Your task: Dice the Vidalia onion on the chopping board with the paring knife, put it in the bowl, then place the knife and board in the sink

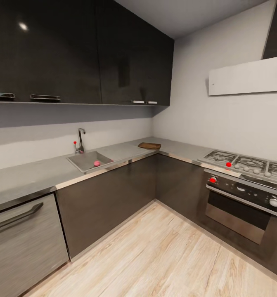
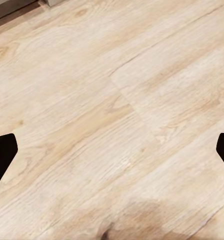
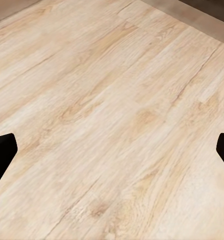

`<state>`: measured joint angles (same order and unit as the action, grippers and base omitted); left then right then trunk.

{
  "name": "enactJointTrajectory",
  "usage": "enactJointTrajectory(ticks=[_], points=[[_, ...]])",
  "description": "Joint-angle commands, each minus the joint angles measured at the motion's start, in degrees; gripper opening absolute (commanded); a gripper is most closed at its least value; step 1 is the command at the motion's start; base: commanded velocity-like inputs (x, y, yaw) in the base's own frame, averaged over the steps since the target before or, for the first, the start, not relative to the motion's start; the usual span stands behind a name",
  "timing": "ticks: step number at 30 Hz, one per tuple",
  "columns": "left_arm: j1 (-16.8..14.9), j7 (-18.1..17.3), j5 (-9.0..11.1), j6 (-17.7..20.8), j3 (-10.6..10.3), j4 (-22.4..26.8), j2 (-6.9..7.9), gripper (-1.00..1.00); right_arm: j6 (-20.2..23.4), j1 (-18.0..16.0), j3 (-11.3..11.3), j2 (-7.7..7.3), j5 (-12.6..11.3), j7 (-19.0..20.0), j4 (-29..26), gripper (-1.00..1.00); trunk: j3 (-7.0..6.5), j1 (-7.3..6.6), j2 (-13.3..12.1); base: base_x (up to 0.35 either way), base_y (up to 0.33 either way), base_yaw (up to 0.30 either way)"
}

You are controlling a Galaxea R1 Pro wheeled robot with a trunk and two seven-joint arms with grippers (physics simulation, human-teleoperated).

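Pinkish-red and small, the Vidalia onion [image 1: 97, 163] sits inside the sink [image 1: 85, 162], toward the end of the basin nearest the corner of the room. Behind the sink rises the chrome tap [image 1: 80, 140] with its red knob [image 1: 75, 142]. Along the grey countertop [image 1: 27, 177], past the sink toward the corner, lies the brown chopping board [image 1: 149, 145], well apart from the basin. Farther round the corner from the sink, the gas hob [image 1: 245, 161] tops an oven [image 1: 242, 206] with red dials, and dark wall cabinets [image 1: 80, 53] hang above the sink. My left gripper [image 2: 112, 150] hangs over the pale wooden floor [image 2: 112, 100], its fingers [image 2: 2, 155] spread wide and holding nothing; my right gripper [image 3: 112, 150] likewise has its fingers [image 3: 2, 152] far apart and empty above the planks.
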<state>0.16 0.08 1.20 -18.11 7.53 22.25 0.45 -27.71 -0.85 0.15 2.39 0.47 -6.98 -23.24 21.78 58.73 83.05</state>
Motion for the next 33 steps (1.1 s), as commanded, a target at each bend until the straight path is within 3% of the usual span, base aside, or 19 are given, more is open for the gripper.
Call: enactJointTrajectory(ticks=[1, 13, 23, 33], points=[[0.02, 0.01, 0.12, -0.06, 0.03, 0.07, -0.01, 1.00, -0.15, -0.03, 0.02, 0.00, 0.06, -0.22, 0.04, 1.00, 0.05, 0.00, 0.03, 0.000, 0.000, 0.000], [0.02, 0.01, 0.12, -0.01, 0.09, 0.07, -0.01, 1.00, -0.14, -0.03, -0.06, 0.07, 0.00, -0.22, 0.08, 1.00, 0.05, 0.00, 0.03, 0.091, -0.127, 0.000], [0.02, 0.01, 0.08, -0.05, 0.12, 0.07, -0.01, 1.00, -0.02, -0.03, -0.15, 0.12, -0.03, -0.30, 0.14, 1.00, 0.05, 0.00, 0.03, 0.256, -0.190, 0.000], [0.02, -0.02, 0.12, -0.09, 0.12, 0.16, -0.01, 1.00, -0.06, -0.03, -0.06, 0.11, -0.03, -0.25, 0.13, 1.00, 0.05, 0.00, 0.03, 0.261, -0.031, 0.000]])
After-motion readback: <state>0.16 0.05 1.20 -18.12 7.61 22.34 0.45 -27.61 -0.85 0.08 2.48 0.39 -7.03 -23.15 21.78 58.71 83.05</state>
